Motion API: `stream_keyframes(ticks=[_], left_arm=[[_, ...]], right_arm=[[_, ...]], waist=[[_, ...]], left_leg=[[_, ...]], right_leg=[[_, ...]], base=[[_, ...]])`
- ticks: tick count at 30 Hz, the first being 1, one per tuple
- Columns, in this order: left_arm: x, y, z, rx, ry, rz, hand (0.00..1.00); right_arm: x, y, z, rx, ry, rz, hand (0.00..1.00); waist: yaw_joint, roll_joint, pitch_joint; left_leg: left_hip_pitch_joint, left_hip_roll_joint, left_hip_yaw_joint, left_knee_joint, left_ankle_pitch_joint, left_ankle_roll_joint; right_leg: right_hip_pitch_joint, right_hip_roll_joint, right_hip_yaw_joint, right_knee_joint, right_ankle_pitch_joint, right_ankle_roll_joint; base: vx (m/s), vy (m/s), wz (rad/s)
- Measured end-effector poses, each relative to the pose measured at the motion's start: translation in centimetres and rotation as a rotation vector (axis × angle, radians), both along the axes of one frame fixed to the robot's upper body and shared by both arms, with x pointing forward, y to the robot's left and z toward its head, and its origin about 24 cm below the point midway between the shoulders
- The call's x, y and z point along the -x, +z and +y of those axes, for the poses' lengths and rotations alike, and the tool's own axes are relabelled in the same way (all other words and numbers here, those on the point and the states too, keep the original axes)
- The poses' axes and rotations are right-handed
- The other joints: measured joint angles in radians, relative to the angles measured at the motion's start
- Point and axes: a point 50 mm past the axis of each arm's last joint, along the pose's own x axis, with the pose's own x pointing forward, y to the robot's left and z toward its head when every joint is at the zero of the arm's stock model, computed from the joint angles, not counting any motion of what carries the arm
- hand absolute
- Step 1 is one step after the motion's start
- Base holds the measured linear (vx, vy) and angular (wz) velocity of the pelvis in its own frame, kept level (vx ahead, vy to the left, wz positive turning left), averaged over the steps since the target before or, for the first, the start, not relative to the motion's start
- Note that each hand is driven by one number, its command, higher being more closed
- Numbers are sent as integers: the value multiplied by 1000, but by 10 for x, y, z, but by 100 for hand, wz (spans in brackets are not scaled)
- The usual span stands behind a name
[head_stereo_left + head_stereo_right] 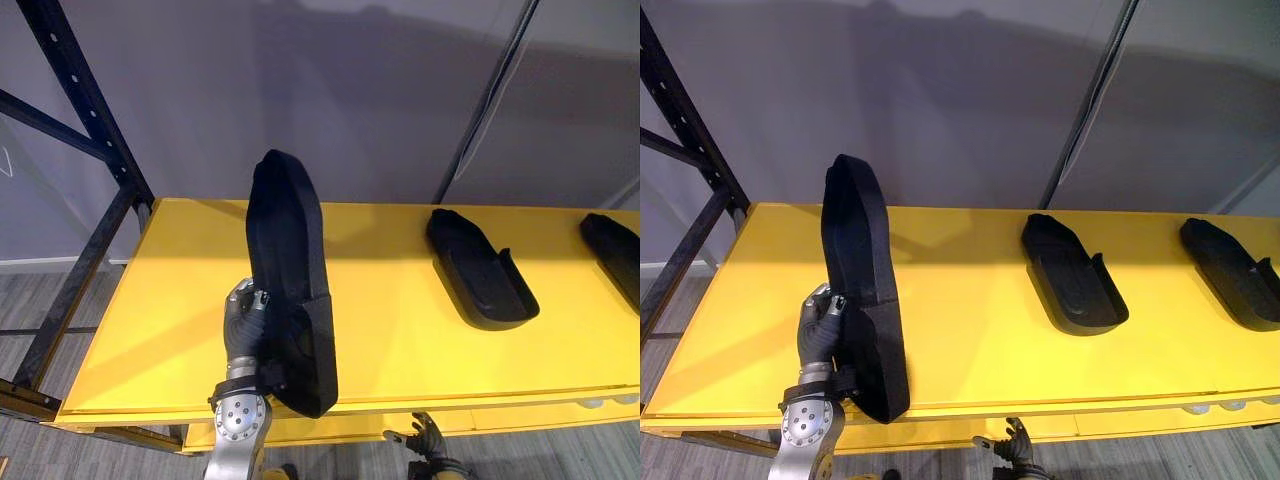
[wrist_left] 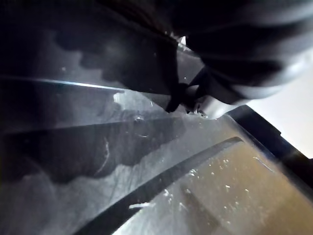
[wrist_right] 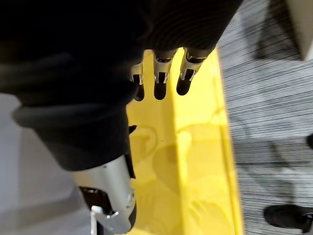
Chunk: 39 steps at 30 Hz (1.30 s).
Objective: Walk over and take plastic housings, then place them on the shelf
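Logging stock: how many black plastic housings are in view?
3. Held housing is upright at the left of the shelf, in the left hand; middle housing lies mid-shelf; right housing lies at the right end. Others may be hidden.

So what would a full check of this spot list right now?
Surface: yellow shelf, flat.
Job's things: held housing up on edge over the shelf's left part; middle housing and right housing lie flat.
Clutter: some small pale items under the shelf's front edge, at right.
Robot hands: left robot hand curled round the held housing; right robot hand open, low before the shelf's front edge.
Cables: a thin pale cable down the wall behind the shelf.
Surroundings: dark rack frame at left, grey wall behind, grey floor.
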Motion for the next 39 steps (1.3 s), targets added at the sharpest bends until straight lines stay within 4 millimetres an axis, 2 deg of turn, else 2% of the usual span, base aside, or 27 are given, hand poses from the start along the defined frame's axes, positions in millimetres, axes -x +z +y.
stream_keyframes(ticks=[2, 6, 10, 12, 16, 19, 22, 24, 25, 30, 34, 39], left_arm=[[0, -1, 3, -44, 19, 16, 100], [-2, -4, 21, -155, 97, 76, 100], [-17, 1, 39, -212, 154, 81, 100], [-24, 0, 48, -252, 184, 107, 100], [-35, -8, 56, -284, 212, 173, 100], [-48, -22, 58, -303, 208, 259, 100], [-51, -38, 70, -312, 244, 355, 100], [-55, -42, 76, -305, 264, 382, 100], [-57, -44, 81, -298, 282, 400, 0], [-52, -53, 95, -268, 359, 456, 0], [-52, -54, 98, -220, 400, 464, 0], [-54, -50, 98, -224, 417, 436, 0]], right_arm=[[2, -1, -1, 0, -1, 6, 0], [16, -8, 2, -17, 30, 57, 0], [33, -15, 3, -35, 43, 118, 0], [42, -18, 3, -43, 60, 153, 0], [42, -19, -1, -34, 81, 157, 0], [41, -19, -5, -28, 90, 156, 0], [38, -20, -5, -26, 98, 161, 0], [37, -21, -6, -24, 102, 166, 0], [36, -21, -7, -22, 103, 166, 0], [34, -21, -8, -22, 103, 167, 0], [34, -22, -9, -26, 85, 170, 0], [34, -23, -9, -20, 89, 183, 0]], waist=[[11, 2, -5], [10, 13, -33], [5, 22, -40], [-17, 31, -50], [-41, 44, -62], [-42, 61, -67], [-64, 66, -63], [-68, 70, -61], [-67, 73, -59], [-74, 71, -55], [-75, 67, -54], [-73, 63, -53]], left_leg=[[21, 3, 2, -23, 7, 2], [56, 3, 22, -90, 28, -1], [73, -1, 25, -135, 57, -6], [83, -5, 23, -167, 79, -10], [97, -7, 27, -219, 112, -16], [145, -9, 28, -329, 181, -19], [142, -6, 31, -331, 191, -24], [139, -6, 33, -331, 195, -27], [137, -4, 36, -331, 195, -31], [128, -4, 27, -332, 204, -43], [123, -9, 22, -331, 208, -40], [121, -27, 20, -331, 207, -32]], right_leg=[[5, 6, 4, -1, 21, -6], [4, 18, 53, -26, 50, -33], [11, 21, 59, -53, 60, -34], [15, 23, 83, -68, 61, -35], [15, 29, 105, -92, 64, -39], [15, 42, 108, -104, 70, -44], [23, 44, 110, -126, 70, -44], [26, 44, 111, -139, 69, -44], [26, 46, 114, -144, 69, -44], [25, 49, 131, -173, 62, -35], [27, 47, 130, -184, 52, -21], [34, 33, 130, -190, 56, -24]], base=[[33, 42, -8], [4, 55, -15], [-7, -5, -5], [-17, -42, -1], [-42, -44, -5], [-56, -38, -5], [-82, -35, -4], [-90, -23, -5], [-109, -22, -7], [-101, -18, -9], [-33, -3, 4], [57, 28, 2]])
